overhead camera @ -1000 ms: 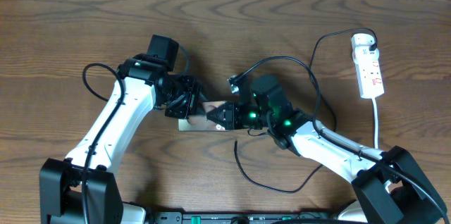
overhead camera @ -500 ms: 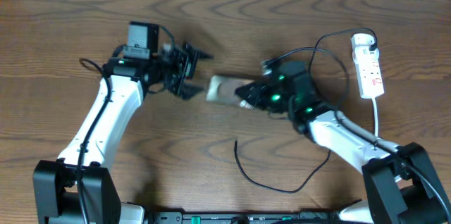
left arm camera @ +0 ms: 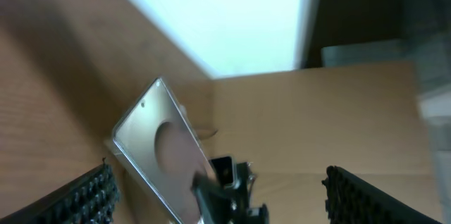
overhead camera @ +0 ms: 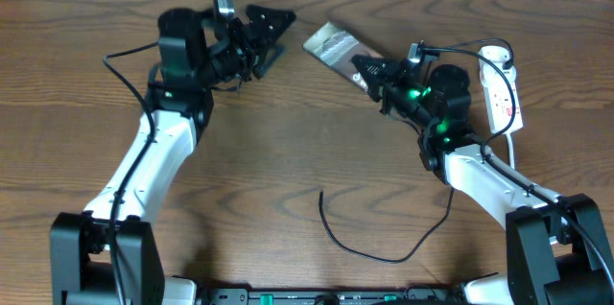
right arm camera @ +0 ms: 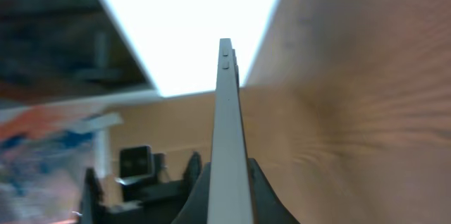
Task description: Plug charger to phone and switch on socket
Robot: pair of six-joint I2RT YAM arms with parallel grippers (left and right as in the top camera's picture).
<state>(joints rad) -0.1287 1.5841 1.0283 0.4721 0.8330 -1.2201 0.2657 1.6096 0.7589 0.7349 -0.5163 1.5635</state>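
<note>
My right gripper (overhead camera: 367,67) is shut on the phone (overhead camera: 330,43) and holds it tilted in the air over the far middle of the table. In the right wrist view the phone (right arm camera: 225,132) shows edge-on, clamped between both fingers. My left gripper (overhead camera: 266,25) is open and empty, raised just left of the phone and apart from it. The left wrist view shows the phone's glossy face (left arm camera: 163,155) between my spread fingers (left arm camera: 83,200). The charger (overhead camera: 376,255) lies on the table near the front, its free tip pointing up. The socket (overhead camera: 502,92) lies at the far right.
The socket's white cord (overhead camera: 513,166) runs toward the front beside my right arm. The black cable loops up from the socket behind my right wrist. The table's far edge and a white wall lie just beyond both grippers.
My left gripper let go of the phone and swung away to the far side of the table. My right gripper carried the phone, already in the air, higher up and toward the far right.
</note>
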